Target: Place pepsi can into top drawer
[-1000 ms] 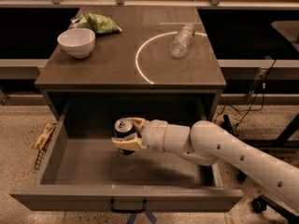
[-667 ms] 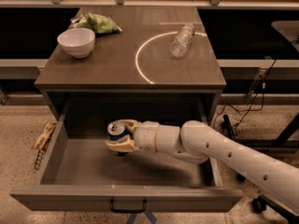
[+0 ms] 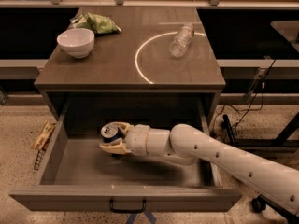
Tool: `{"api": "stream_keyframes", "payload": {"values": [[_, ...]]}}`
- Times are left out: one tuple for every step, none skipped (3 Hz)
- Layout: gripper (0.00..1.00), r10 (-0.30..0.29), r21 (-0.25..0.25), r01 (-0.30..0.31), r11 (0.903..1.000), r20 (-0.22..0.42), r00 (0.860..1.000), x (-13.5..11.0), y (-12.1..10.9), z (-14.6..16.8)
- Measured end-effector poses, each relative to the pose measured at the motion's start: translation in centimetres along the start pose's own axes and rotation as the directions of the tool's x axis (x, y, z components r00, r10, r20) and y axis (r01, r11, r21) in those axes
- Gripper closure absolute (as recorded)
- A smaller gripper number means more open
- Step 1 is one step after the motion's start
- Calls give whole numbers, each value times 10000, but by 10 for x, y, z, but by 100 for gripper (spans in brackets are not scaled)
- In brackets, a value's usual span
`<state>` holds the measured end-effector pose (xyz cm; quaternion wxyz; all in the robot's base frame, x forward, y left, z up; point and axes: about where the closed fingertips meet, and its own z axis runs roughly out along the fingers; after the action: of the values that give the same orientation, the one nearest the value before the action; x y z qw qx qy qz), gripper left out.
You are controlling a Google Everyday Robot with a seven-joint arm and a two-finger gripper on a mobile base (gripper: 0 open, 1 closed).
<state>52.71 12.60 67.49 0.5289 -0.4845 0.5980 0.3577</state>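
From the one camera view, I see the gripper (image 3: 112, 137) inside the open top drawer (image 3: 126, 198), left of centre and low over the drawer floor. Its two fingers are opening around the pepsi can (image 3: 109, 131). The can sits between the fingers at the arm's far left tip. Its long axis is close to upright and its silver top faces up towards the camera. I cannot tell whether the base touches the floor yet. Compared with a second ago, the can and gripper have travelled left and a little lower in the drawer. The white bowl (image 3: 75, 42) and clear plastic bottle (image 3: 181, 39) on the cabinet top (image 3: 117, 73) have not moved.
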Motion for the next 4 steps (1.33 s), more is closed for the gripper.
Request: {"api": "stream_keyframes", "payload": {"values": [[5, -307, 242, 314, 9992, -276, 9991, 3, -12, -5], [0, -592, 181, 607, 9980, -739, 9955, 0, -21, -22], [0, -581, 293, 622, 9976, -1263, 9903, -4, -30, -53], [18, -291, 434, 372, 9984, -1755, 9840, -15, -38, -106]]}}
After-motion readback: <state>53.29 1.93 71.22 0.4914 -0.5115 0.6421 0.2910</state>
